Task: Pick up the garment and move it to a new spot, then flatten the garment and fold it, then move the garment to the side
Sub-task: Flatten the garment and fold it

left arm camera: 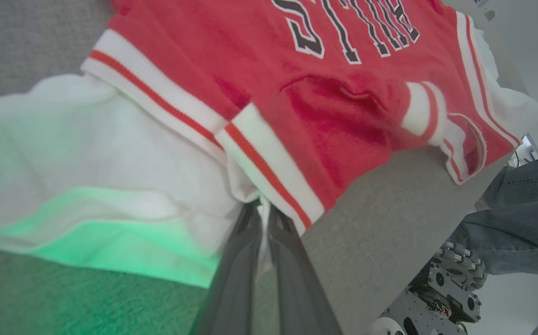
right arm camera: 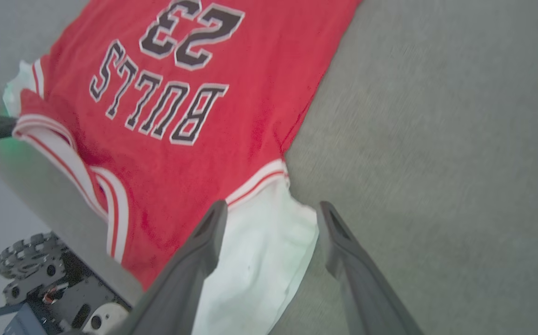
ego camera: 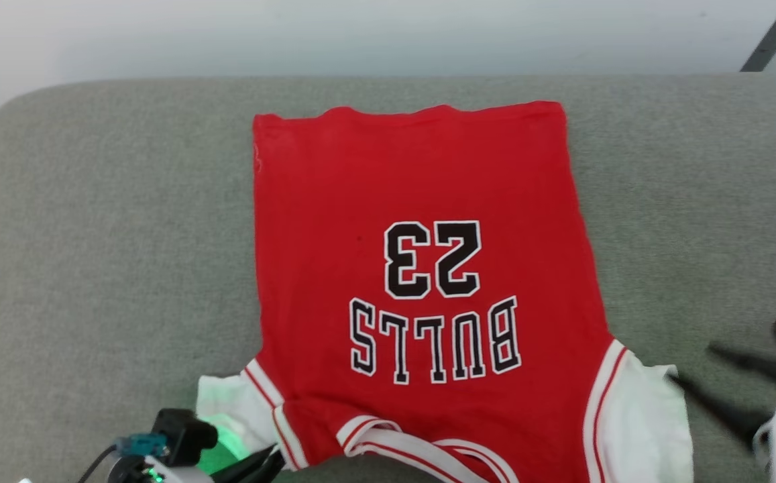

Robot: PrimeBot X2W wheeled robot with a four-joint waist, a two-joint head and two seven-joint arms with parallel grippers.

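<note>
The garment lies spread on the grey worktop in the middle of the head view, printed side up. Its hem is toward the top of the frame and its collar toward the bottom edge, so the numerals stand upside down for me. My left claw, at the lower left of the head view, is closed and pinches the edge of the white sleeve, just where it meets the striped trim. I judge that this grip pins that shoulder to keep the cloth tight. My right claw, at the lower right, is wide open and holds nothing. Its two fingers are in the air beside the outer edge of the other white sleeve, clear of the cloth. The body looks quite flat and only the collar is wrinkled, so I judge the flattening is nearly finished and the folding comes next.
</note>
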